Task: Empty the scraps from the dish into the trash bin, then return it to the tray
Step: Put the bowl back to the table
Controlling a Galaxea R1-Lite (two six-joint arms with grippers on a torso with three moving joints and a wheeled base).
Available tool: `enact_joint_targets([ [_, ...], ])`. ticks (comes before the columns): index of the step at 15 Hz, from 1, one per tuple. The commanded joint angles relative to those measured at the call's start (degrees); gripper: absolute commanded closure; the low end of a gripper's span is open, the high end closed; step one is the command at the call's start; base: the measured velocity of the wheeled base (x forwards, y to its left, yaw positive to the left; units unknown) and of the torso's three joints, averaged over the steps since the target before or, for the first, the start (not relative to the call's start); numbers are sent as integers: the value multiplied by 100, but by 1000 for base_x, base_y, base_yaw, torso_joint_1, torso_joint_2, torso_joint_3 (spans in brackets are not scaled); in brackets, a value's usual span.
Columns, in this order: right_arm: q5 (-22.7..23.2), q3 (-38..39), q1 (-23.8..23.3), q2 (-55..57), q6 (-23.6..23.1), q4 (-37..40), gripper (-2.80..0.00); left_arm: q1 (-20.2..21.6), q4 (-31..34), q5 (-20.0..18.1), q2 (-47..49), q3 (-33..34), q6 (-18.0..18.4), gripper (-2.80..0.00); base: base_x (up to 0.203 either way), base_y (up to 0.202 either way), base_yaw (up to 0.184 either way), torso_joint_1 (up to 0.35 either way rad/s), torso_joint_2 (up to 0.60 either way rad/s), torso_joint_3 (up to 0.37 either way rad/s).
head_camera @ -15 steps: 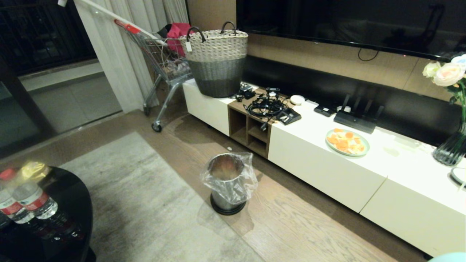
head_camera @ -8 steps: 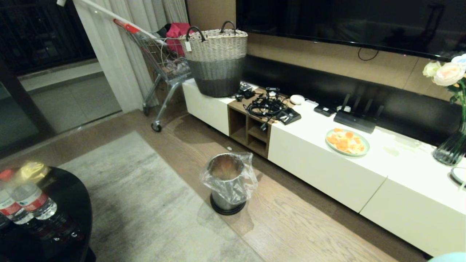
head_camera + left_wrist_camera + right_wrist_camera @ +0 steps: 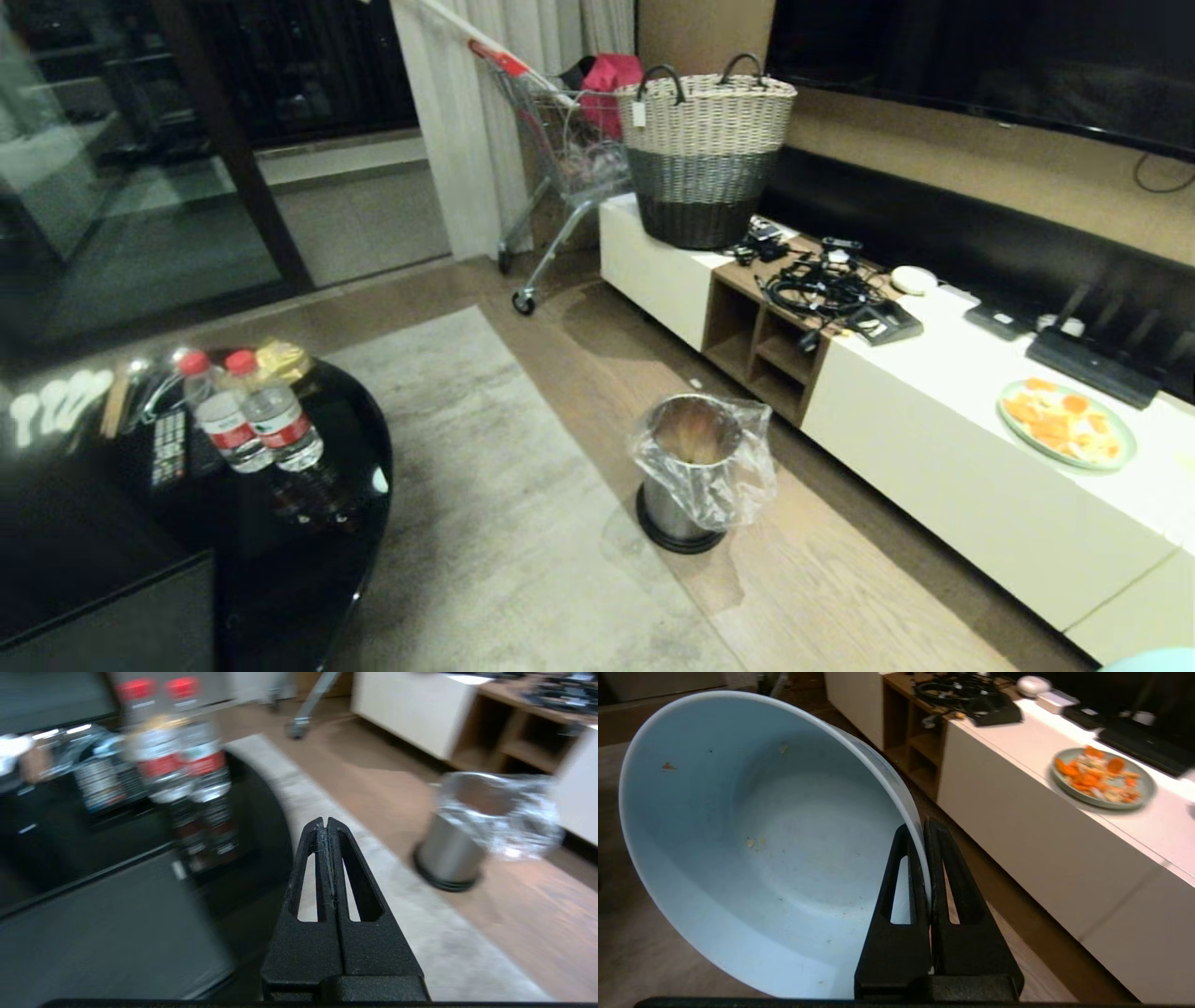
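My right gripper is shut on the rim of the dish, a pale bluish-white bowl held tilted on its side. Only a few crumbs cling to its inside; the scraps are out of view. The trash bin, shiny metal with a clear liner, stands on the wooden floor before the white cabinet, and also appears in the left wrist view. My left gripper is shut and empty, hanging over the rug edge near the black table. A flat dark slab at the table's near end looks like the tray.
A round black table at left carries two water bottles and a remote. The long white cabinet holds a plate with orange pieces, cables and a woven basket. A shopping cart stands by the curtain.
The whole head view has swung left, so the camera turned: bin and cabinet sit further right in the picture and more of the black table shows. Nothing in the scene itself moved.
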Motion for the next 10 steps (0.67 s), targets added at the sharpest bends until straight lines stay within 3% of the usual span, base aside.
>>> enact_joint_targets([
  [1,-5,0,2,9,57,-3,0,0,-3,2,-2,0,6,0,2,-8,168,2,2,2],
  [10,-40,0,2,1,71,-3,0,0,-3,2,-2,0,-3,0,0,-9,167,5,4,2],
])
